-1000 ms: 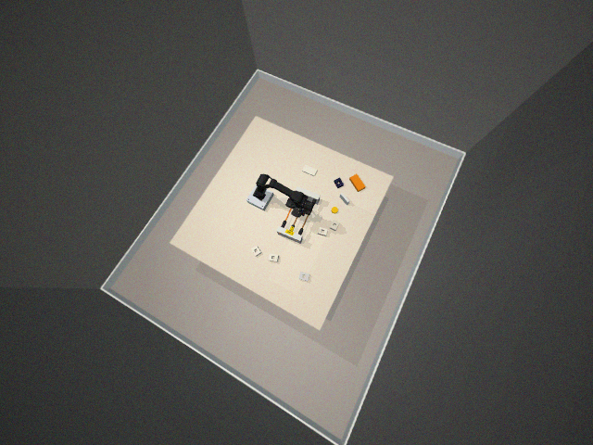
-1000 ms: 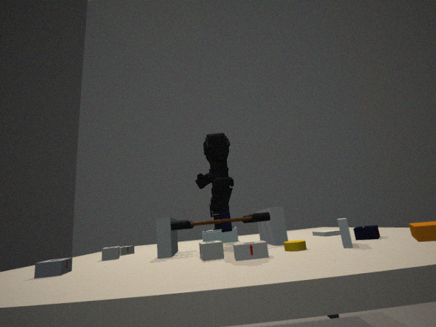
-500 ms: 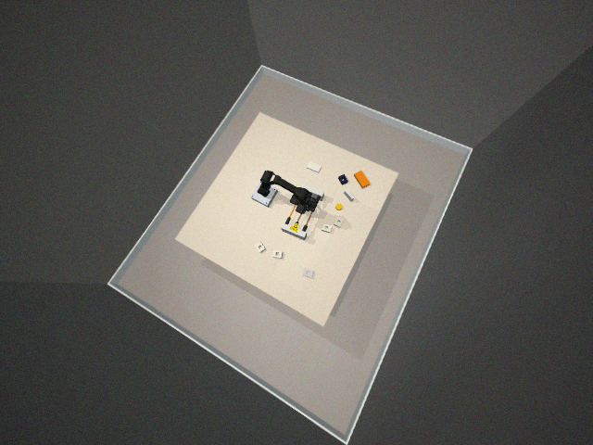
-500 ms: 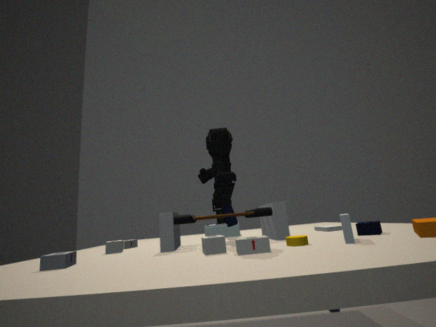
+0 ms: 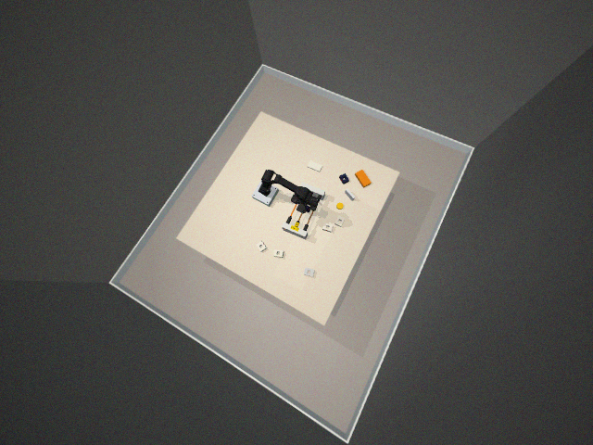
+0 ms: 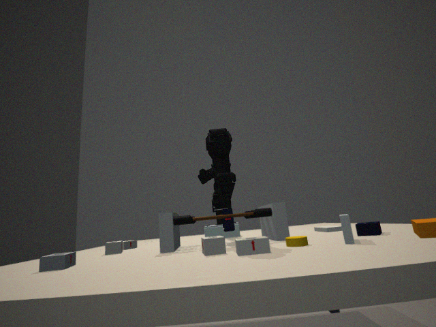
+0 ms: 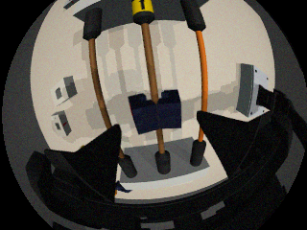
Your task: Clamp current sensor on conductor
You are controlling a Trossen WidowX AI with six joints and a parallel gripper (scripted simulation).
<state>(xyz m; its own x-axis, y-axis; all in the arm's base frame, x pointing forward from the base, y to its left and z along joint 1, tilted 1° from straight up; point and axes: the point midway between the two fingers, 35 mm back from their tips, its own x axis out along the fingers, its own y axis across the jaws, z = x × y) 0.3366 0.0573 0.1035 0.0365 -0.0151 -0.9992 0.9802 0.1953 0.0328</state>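
Observation:
The dark navy sensor (image 7: 170, 116) (image 6: 229, 225) sits at the middle brown conductor (image 7: 149, 62), which runs into its notched upper edge and out below in the wrist view. Whether its jaws are latched cannot be told. A red mark shows on its side in the exterior view; its direction is unclear. A yellow marker with a black arrow (image 7: 142, 6) is at the conductor's far end. My gripper (image 7: 159, 122) is open, with its two black fingertips spread apart on either side of the sensor, a gap showing at each side.
A brown conductor (image 7: 96, 77) and an orange conductor (image 7: 204, 77) flank the middle one, between two grey end blocks (image 6: 169, 232) (image 6: 278, 221). Several small pale blocks, a yellow disc (image 5: 340, 206), a navy block (image 5: 344, 176) and an orange block (image 5: 362, 178) stand around.

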